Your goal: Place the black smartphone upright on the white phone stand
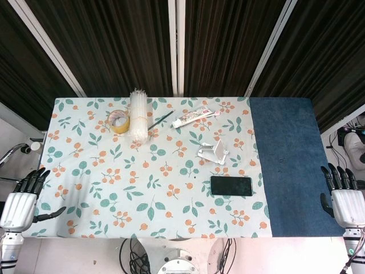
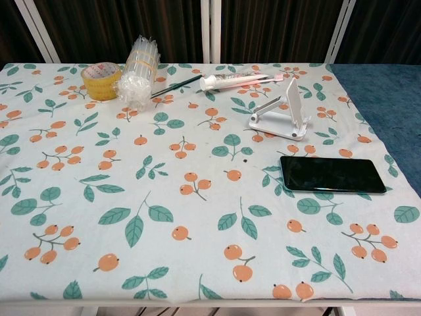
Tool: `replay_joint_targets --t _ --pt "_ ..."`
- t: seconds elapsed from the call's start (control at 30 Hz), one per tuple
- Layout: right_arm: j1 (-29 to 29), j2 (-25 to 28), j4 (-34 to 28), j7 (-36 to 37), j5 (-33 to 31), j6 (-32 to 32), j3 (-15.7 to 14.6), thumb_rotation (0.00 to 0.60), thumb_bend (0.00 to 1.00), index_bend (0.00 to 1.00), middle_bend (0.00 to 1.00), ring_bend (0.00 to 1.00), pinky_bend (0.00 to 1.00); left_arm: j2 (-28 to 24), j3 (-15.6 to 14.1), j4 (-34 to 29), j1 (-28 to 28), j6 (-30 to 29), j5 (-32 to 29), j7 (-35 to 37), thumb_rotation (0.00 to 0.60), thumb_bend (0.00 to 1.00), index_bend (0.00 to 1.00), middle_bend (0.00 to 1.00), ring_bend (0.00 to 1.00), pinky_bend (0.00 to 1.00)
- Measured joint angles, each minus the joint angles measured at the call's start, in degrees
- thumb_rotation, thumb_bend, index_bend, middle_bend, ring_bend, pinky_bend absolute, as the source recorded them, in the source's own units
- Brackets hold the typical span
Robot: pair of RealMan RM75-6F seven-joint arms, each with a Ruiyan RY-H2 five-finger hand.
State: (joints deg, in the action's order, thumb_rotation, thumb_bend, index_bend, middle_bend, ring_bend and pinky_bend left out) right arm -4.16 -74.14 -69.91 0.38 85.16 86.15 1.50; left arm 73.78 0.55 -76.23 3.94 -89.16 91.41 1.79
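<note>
The black smartphone (image 1: 231, 185) (image 2: 332, 174) lies flat, screen up, on the floral tablecloth right of centre. Just behind it stands the white phone stand (image 1: 214, 152) (image 2: 284, 116), with nothing on it. My left hand (image 1: 21, 197) hovers off the table's left front corner, fingers spread, holding nothing. Beyond the table's right edge my right hand (image 1: 344, 197) is likewise open and empty, well clear of the phone. Neither hand shows in the chest view.
At the back of the table lie a roll of yellow tape (image 1: 118, 121) (image 2: 101, 80), a bundle of clear straws (image 1: 137, 115) (image 2: 139, 71), a dark pen (image 1: 162, 119) and a white tube (image 1: 193, 118) (image 2: 233, 80). A blue cloth (image 1: 288, 165) covers the right strip.
</note>
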Motion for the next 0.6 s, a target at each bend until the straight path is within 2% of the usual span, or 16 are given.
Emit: replay_joint_targets --t 0.33,0.6 --pt "0.2 0.5 -0.7 0.0 0.9 0.4 0.2 0.6 0.43 0.0 0.0 0.0 0.0 -0.7 -0.5 -1.4 -0.1 0.9 -0.6 -0.7 0.281 0.05 0.07 0.06 0.08 0.22" --pt "0.4 1.9 -5.0 -2.7 1.2 -0.5 -0.4 0.6 0.39 0.0 0.0 0.0 0.0 -1.1 -0.4 -2.4 0.0 0.8 -0.6 -0.8 0.281 0.05 0.07 0.06 0.08 0.22"
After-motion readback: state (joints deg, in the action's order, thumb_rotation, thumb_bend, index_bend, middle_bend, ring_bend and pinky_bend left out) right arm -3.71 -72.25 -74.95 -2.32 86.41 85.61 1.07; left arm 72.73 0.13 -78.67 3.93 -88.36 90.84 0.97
